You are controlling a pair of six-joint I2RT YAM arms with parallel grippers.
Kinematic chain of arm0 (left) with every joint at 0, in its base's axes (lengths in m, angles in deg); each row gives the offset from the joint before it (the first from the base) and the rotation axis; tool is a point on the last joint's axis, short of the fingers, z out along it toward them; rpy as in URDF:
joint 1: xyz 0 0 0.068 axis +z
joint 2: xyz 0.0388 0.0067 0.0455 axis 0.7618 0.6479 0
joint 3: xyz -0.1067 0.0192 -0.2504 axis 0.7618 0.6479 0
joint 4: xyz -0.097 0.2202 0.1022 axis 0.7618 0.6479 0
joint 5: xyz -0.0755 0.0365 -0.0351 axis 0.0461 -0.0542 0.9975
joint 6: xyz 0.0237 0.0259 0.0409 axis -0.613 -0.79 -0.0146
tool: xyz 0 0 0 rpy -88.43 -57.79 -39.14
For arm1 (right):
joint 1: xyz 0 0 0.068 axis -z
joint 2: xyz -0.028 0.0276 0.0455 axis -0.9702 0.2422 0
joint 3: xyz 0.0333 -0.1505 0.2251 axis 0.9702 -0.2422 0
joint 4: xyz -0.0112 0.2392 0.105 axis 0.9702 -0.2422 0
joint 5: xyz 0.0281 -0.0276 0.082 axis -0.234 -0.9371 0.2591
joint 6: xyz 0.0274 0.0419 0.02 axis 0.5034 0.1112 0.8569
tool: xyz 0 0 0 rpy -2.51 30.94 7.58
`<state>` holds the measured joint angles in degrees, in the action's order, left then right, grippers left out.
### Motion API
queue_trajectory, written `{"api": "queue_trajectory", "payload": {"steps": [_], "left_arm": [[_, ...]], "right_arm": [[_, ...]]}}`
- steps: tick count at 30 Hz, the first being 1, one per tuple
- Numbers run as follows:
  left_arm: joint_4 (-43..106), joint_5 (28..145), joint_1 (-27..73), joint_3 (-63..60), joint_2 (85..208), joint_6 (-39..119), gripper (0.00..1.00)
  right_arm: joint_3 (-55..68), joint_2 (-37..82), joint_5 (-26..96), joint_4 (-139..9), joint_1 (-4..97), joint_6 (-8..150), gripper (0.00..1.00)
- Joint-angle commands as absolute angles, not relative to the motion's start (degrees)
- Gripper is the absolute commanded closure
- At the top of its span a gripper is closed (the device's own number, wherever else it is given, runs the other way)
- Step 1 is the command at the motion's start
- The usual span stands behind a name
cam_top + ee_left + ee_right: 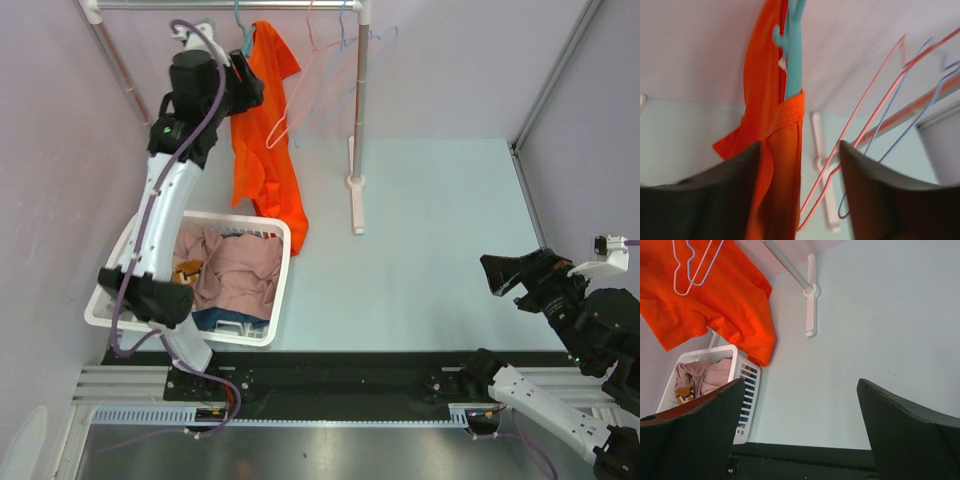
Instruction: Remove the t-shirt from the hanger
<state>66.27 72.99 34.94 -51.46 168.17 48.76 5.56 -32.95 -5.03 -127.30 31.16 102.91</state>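
**DESK:** Start at the left. What does the left claw show?

**PHOTOGRAPHER:** It is raised to the rail, jaws partly open. The orange t-shirt hangs in the gap between its two fingers, close against the left one. Nothing is pinched.

**DESK:** Is the shirt on its hanger?

**PHOTOGRAPHER:** Yes. The collar sits around the teal hanger, straight ahead of the claw and above it. The cloth drops from there and ends just beside a corner of the white basket. The basket stands on the counter far below the claw, with pink clothes piled in it.

**DESK:** And to the right of that claw?

**PHOTOGRAPHER:** Bare wire hangers, pink and blue, near its right finger. Beyond them stands the rack's white post.

**DESK:** The right claw?

**PHOTOGRAPHER:** It is high over the counter, well apart from the rack. Its jaws are fully spread and it holds nothing. The t-shirt hangs well ahead of it, off to its left.
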Motion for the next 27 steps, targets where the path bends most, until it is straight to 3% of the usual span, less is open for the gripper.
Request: {"api": "queue_trajectory", "payload": {"steps": [1, 2, 3, 8, 19, 27], "left_arm": [[70.76, 76.84, 35.47, -56.87, 172.57, 49.12, 0.49], [70.77, 77.02, 35.47, -56.97, 172.67, 49.12, 0.58], [70.50, 77.10, 35.47, -56.97, 172.49, 49.29, 0.73], [68.39, 76.58, 35.47, -57.41, 168.90, 50.26, 1.00], [66.28, 69.64, 35.47, -58.90, 159.75, 49.12, 0.99], [67.25, 73.23, 35.47, -56.27, 158.95, 49.11, 1.00]], "right_arm": [[6.58, -33.99, -5.39, -126.72, 31.07, 103.66, 0.01], [6.76, -33.99, -5.30, -126.98, 31.07, 103.66, 0.01], [6.84, -34.07, -5.30, -127.16, 31.07, 103.66, 0.01], [7.02, -34.25, -5.65, -127.51, 31.07, 103.74, 0.01], [5.35, -33.72, -4.51, -125.93, 30.98, 104.01, 0.01], [5.26, -33.11, -3.89, -125.05, 30.98, 103.92, 0.01]]}}
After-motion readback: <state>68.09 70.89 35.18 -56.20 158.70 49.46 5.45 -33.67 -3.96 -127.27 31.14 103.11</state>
